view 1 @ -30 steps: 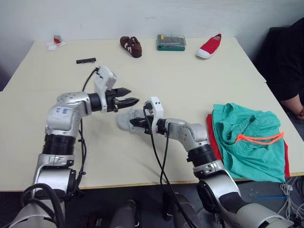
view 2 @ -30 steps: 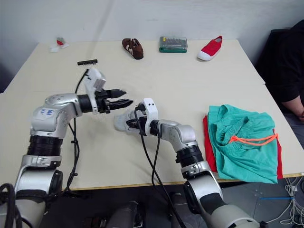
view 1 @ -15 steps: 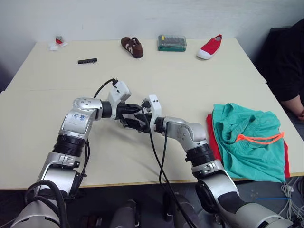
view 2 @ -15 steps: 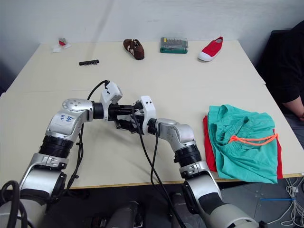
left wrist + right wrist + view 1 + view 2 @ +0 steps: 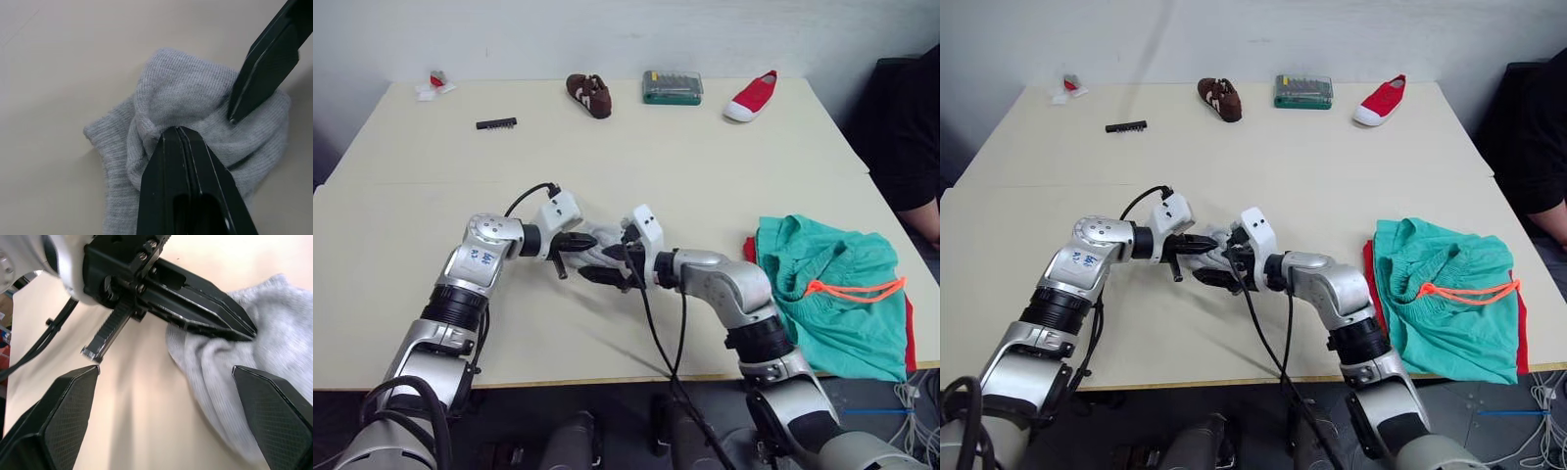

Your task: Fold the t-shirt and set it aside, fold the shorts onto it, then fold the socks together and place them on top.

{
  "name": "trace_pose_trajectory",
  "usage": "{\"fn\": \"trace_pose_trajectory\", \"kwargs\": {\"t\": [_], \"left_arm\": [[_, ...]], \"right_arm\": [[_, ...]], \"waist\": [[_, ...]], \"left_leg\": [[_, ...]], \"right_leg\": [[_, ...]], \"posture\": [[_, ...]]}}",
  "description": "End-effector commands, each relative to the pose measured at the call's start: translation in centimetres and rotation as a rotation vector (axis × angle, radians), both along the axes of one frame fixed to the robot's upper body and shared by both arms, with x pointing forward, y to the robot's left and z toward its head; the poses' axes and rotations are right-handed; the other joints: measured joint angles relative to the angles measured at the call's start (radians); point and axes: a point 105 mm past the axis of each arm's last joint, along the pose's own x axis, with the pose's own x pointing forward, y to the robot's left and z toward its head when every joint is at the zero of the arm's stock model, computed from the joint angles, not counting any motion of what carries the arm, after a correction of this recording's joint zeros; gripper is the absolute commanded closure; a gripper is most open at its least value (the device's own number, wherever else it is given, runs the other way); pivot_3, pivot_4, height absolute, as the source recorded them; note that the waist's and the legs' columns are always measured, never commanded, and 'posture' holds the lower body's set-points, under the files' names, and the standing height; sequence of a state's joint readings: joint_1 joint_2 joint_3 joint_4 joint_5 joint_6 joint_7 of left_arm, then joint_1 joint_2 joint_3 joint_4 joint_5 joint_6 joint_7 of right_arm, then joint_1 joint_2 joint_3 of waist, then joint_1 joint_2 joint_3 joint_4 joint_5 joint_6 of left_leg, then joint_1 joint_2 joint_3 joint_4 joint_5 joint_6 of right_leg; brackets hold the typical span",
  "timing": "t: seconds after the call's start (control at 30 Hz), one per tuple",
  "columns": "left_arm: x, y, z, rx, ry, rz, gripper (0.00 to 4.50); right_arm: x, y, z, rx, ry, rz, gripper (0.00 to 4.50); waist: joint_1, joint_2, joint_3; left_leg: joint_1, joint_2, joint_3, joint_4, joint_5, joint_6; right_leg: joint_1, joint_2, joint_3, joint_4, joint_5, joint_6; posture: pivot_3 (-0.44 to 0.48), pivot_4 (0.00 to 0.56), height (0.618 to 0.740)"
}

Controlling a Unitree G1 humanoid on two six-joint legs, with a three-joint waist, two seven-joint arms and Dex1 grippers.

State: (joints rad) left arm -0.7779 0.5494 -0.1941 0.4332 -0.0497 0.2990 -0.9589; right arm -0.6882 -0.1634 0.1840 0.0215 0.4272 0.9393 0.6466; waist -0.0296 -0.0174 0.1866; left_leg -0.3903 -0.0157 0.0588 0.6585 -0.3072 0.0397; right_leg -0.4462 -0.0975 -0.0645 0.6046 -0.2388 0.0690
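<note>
The grey socks [image 5: 195, 98] lie bunched on the table between my two arms. My left gripper [image 5: 178, 131] is shut, pinching a fold of the socks [image 5: 288, 328]. My right gripper [image 5: 166, 368] faces it with its jaws wide open on either side of the bundle, holding nothing; one of its fingers [image 5: 264, 68] rests at the sock's edge. At the table's right edge the teal shorts [image 5: 832, 294] with an orange drawstring lie folded on the red t-shirt [image 5: 748, 247], of which a narrow rim shows.
Along the far edge lie a brown shoe [image 5: 587, 95], a green box [image 5: 673, 86] and a red shoe [image 5: 751, 96]. A black strip [image 5: 496, 123] and a small red-white item [image 5: 431, 85] are at the far left. A person [image 5: 911, 127] sits at the right.
My left gripper came down from above the table to the socks and shut on them. My right gripper, which held the socks, has opened wide.
</note>
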Motion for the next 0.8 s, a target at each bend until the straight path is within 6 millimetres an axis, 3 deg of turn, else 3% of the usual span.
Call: {"fn": "trace_pose_trajectory", "kwargs": {"t": [0.03, 0.13, 0.23, 0.43, 0.6, 0.7, 0.8], "left_arm": [[-0.2, 1.2, -1.7, 0.052, 0.034, 0.031, 4.50], [-0.2, 1.3, -1.7, 0.052, 0.032, 0.034, 4.50], [-0.2, 1.4, -1.7, 0.052, 0.030, 0.035, 4.50], [-0.3, 1.7, -1.5, 0.048, 0.020, 0.044, 4.50], [-0.8, 2.2, 0.3, -0.013, 0.013, 0.040, 4.50], [-1.0, 2.8, 1.8, -0.065, 0.017, 0.049, 4.50], [-0.4, 3.2, 4.6, -0.153, -0.012, 0.089, 4.50]], "right_arm": [[1.3, -0.6, 2.7, 0.063, -0.101, -0.049, 0.44], [2.9, -0.2, 3.2, 0.062, -0.152, -0.102, 1.27], [3.3, 1.1, 3.0, 0.035, -0.208, -0.096, 2.39], [3.8, 2.6, 0.3, -0.087, -0.313, -0.096, 4.46], [4.3, 2.0, -2.8, -0.203, -0.337, -0.117, 4.49], [4.6, 1.9, -3.5, -0.216, -0.326, -0.129, 4.49], [4.6, 1.9, -3.8, -0.223, -0.319, -0.126, 4.49]], "waist": [[-0.001, 0.000, 0.000], [-0.002, 0.000, 0.000], [-0.002, 0.000, 0.000], [-0.003, 0.000, 0.000], [-0.008, 0.000, 0.000], [-0.009, 0.000, 0.000], [-0.007, 0.000, 0.000]], "left_leg": [[0.000, 0.000, 0.000, 0.000, 0.000, 0.000], [0.001, 0.000, 0.000, 0.000, 0.001, 0.000], [0.002, 0.000, 0.000, 0.000, 0.002, -0.002], [0.002, 0.000, 0.001, 0.000, 0.003, -0.003], [0.002, 0.000, 0.001, 0.000, 0.004, -0.004], [0.003, 0.000, 0.001, 0.000, 0.004, -0.004], [0.003, 0.000, 0.000, 0.000, 0.004, -0.003]], "right_leg": [[0.000, 0.000, 0.000, 0.000, 0.000, 0.000], [0.000, 0.000, 0.000, -0.001, 0.000, 0.000], [0.000, 0.000, 0.000, 0.001, 0.000, -0.001], [0.000, 0.000, 0.000, 0.005, -0.001, -0.001], [0.000, 0.000, 0.000, 0.005, -0.001, -0.001], [0.000, 0.001, 0.000, 0.006, -0.001, -0.001], [0.000, 0.001, 0.000, 0.006, -0.001, -0.001]], "posture": [[0.000, 0.150, 0.740], [0.000, 0.150, 0.740], [0.000, 0.150, 0.740], [0.000, 0.150, 0.740], [0.000, 0.150, 0.740], [0.000, 0.150, 0.740], [0.000, 0.150, 0.740]]}}
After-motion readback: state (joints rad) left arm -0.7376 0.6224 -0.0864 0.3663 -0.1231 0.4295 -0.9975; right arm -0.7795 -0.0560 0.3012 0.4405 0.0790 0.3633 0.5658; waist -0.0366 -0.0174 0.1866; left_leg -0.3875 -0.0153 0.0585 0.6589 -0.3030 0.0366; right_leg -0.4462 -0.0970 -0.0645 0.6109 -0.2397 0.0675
